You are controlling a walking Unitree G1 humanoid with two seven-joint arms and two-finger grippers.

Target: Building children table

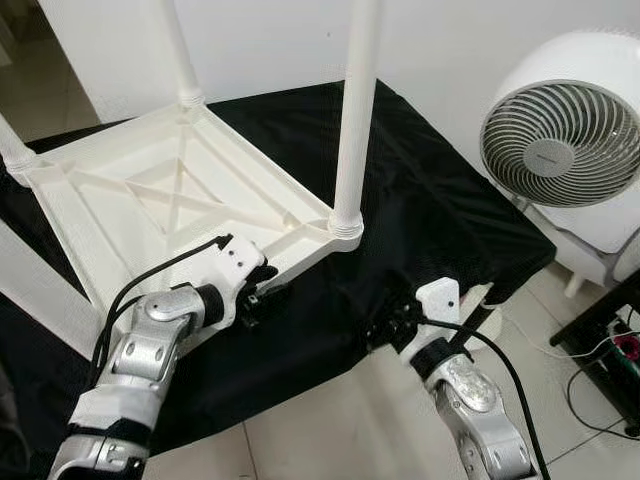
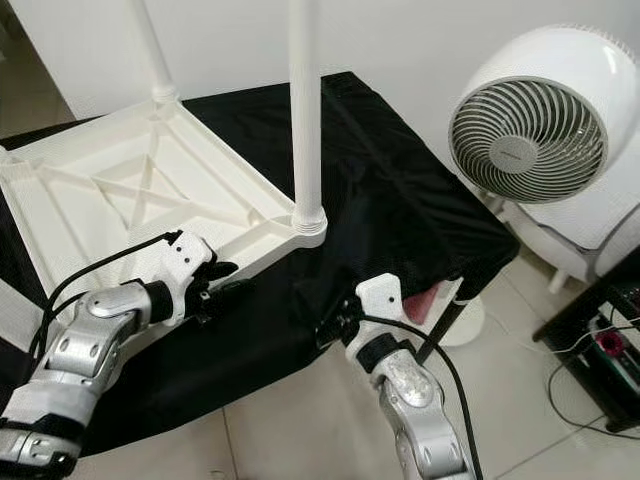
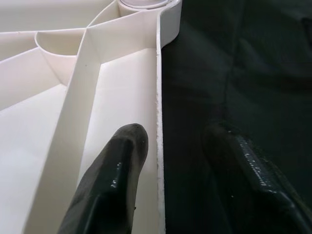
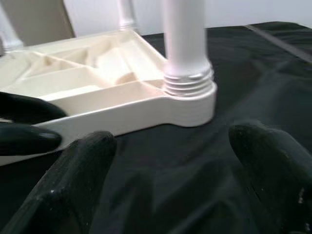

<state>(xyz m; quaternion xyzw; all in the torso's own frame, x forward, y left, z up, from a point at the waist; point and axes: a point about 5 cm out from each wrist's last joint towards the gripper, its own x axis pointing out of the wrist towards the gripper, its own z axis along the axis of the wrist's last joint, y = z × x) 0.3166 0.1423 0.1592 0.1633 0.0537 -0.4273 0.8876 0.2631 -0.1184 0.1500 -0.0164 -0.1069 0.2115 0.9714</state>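
Note:
The white children's table (image 1: 150,190) lies upside down on a black cloth (image 1: 430,200). Its legs stand upward, and the nearest leg (image 1: 356,120) is seated in the corner socket (image 4: 187,97). My left gripper (image 1: 262,297) is open at the table's near rim (image 3: 158,97). One finger (image 3: 117,175) sits inside the rim and the other lies outside over the cloth. My right gripper (image 1: 390,325) hovers open at the cloth's front edge, pointed at that corner, with nothing between its fingers (image 4: 83,180).
A white round fan (image 1: 565,140) stands on the floor to the right, close to the cloth's corner. Cables and a power strip (image 1: 625,345) lie at the far right. Pale floor tiles (image 1: 330,430) run in front of the covered surface.

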